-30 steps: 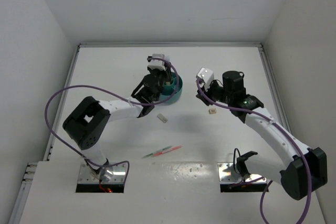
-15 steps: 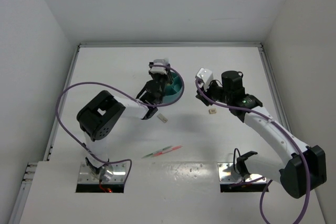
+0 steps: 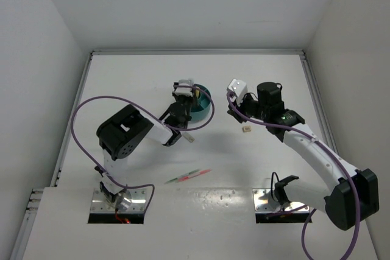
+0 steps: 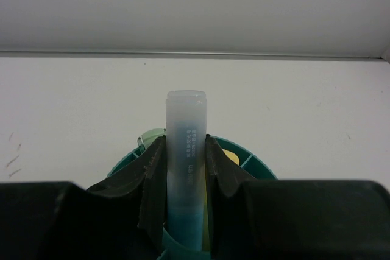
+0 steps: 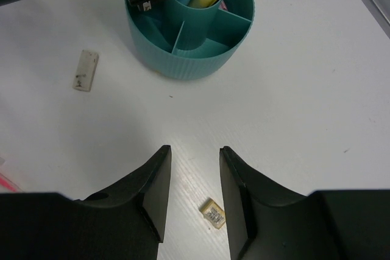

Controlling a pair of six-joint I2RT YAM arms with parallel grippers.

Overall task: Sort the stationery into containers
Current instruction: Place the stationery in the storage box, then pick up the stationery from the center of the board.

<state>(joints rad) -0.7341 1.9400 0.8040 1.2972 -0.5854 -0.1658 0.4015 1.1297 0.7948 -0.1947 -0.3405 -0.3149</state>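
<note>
- One job under way from above: at the teal bowl [image 3: 201, 106] with the left jaws, the right jaws still, well above a small beige eraser [image 3: 247, 129]. Elsewhere on the bench [image 3: 122, 89], unsorted: a longer eraser [image 3: 189, 137] just beside the left arm, thin pens [image 3: 187, 176] nearer the bases.
- From the left wrist: left jaws pinching a blue marker [image 4: 186, 168] upright, lower end down in the bowl's central cup, next to a yellow stick [image 4: 230, 158]. Probably the drop-in step; next, spreading the jaws and lifting straight up without dragging the marker out.
- From the right wrist: right jaws spread, holding nothing; small eraser lying between them, close against the right-hand one. Likely idle for now; next, staying still. Bowl well apart ahead.
</note>
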